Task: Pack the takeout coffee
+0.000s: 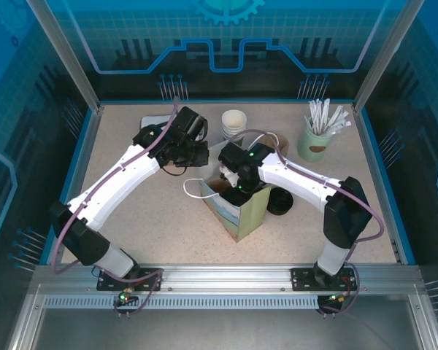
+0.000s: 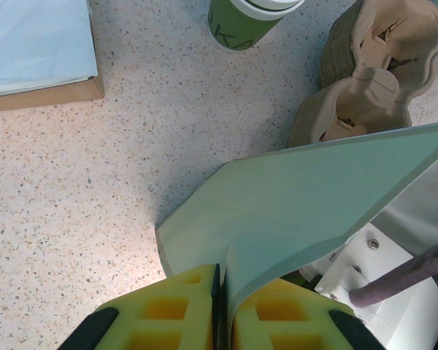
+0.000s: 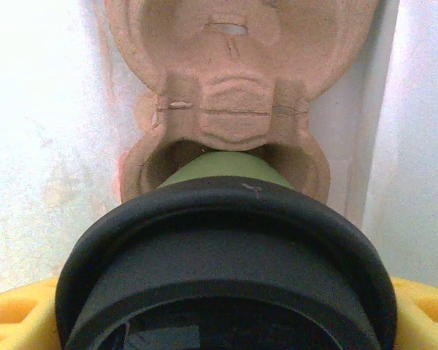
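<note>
The takeout coffee, with its black lid (image 3: 226,270) and green body (image 3: 219,168), hangs inside the pale green paper bag (image 1: 244,215). My right gripper (image 1: 237,184) reaches down into the bag's mouth and is shut on the cup, a yellow finger (image 3: 14,317) on either side of it. The cup's base sits at the near socket of a brown pulp tray (image 3: 230,87) on the bag's floor. My left gripper (image 2: 220,277), at the bag's far left (image 1: 193,154), is shut on the bag's upper edge (image 2: 314,197) and holds it aside.
A second pulp tray (image 2: 372,65) and a green cup (image 2: 248,18) stand beyond the bag. White cups (image 1: 233,122) are at the back, the straw cup (image 1: 315,142) at the back right. A black lid (image 1: 279,205) lies right of the bag, a flat pale sheet (image 2: 29,44) at the back left.
</note>
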